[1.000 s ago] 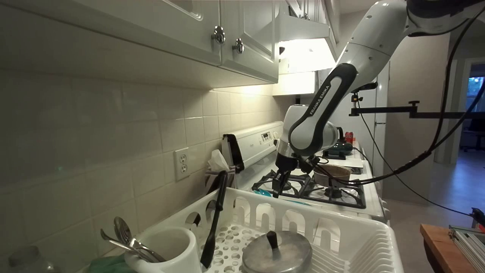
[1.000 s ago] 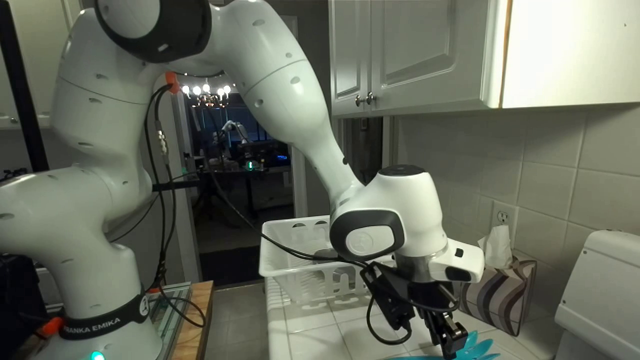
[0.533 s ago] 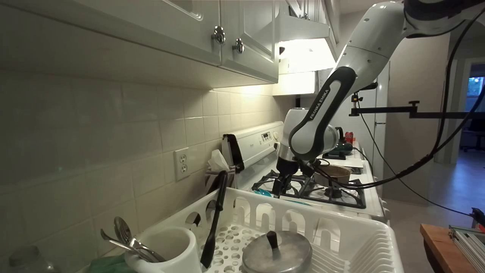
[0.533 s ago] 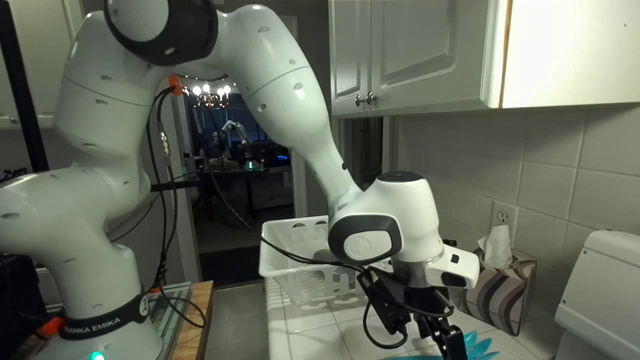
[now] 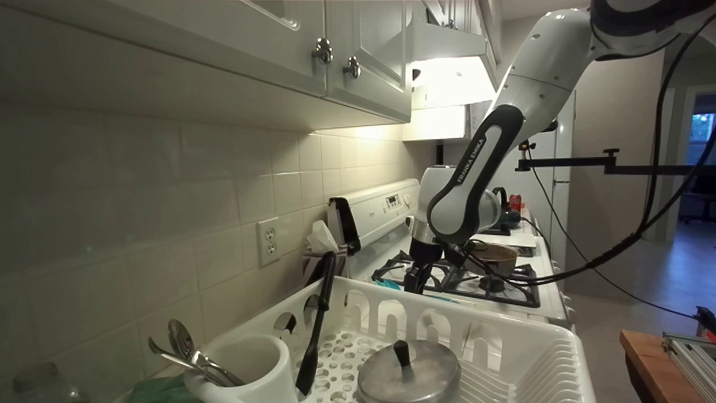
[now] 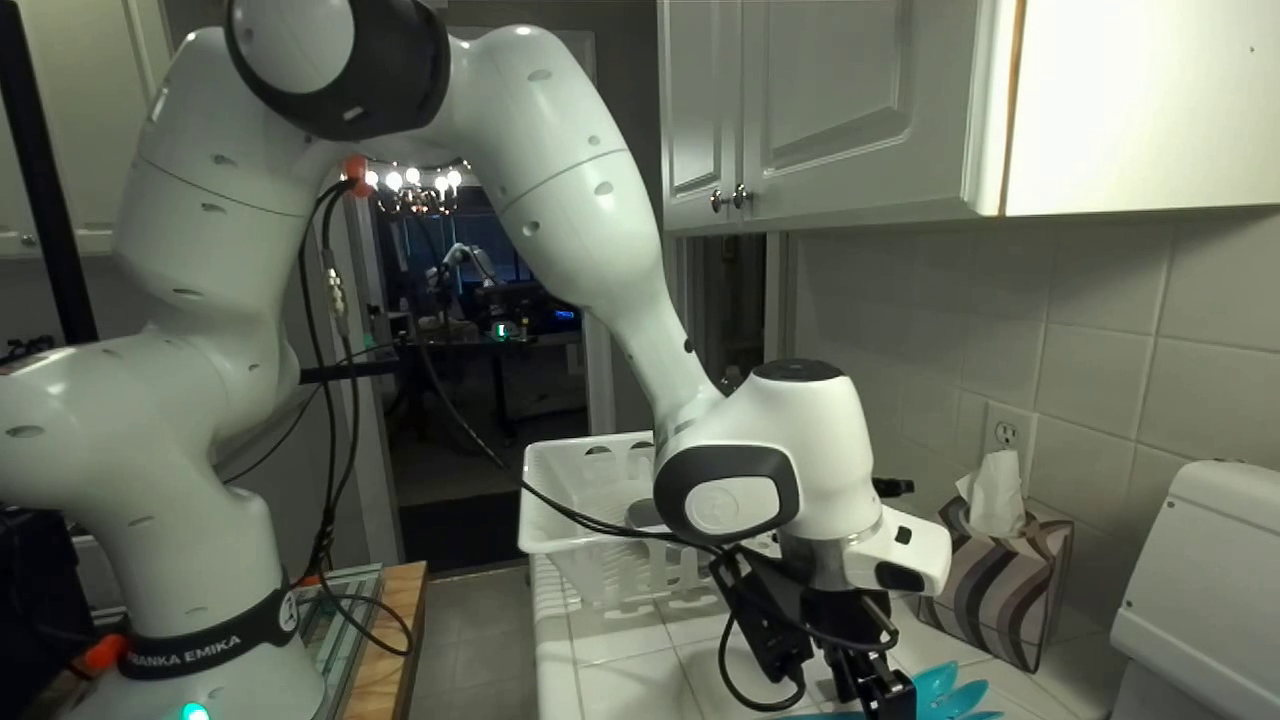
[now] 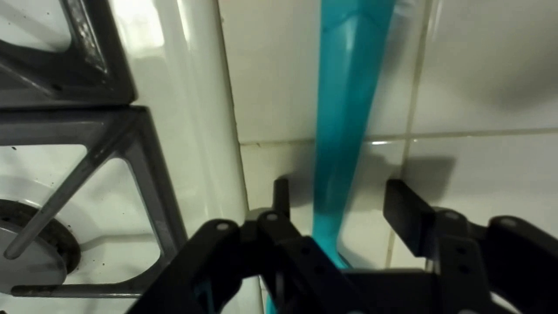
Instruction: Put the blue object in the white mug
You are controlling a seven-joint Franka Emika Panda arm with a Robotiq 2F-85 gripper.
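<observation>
The blue object (image 7: pixel 342 109) lies flat on the tiled counter beside the stove. Its pronged head shows in both exterior views (image 5: pixel 387 284) (image 6: pixel 945 690). In the wrist view its handle runs between the fingers of my gripper (image 7: pixel 338 198). The gripper is open, one finger on each side, with a gap to the handle on both sides. The gripper also shows low over the counter in both exterior views (image 5: pixel 415 284) (image 6: pixel 885 692). The white mug (image 5: pixel 277 383) stands upright at the near left of the dish rack, with metal spoons (image 5: pixel 187 352) in it.
The white dish rack (image 5: pixel 503 330) holds a steel pot lid (image 5: pixel 411 372) and a black utensil (image 5: pixel 316 336). The stove grate (image 7: pixel 144 174) is beside the handle. A tissue box (image 6: pixel 1000 590) stands by the tiled wall. Cabinets (image 5: pixel 251 50) hang above the counter.
The arm and gripper have come down a little, closer to the counter, shifting slightly left in one exterior view. The blue object has not visibly moved.
</observation>
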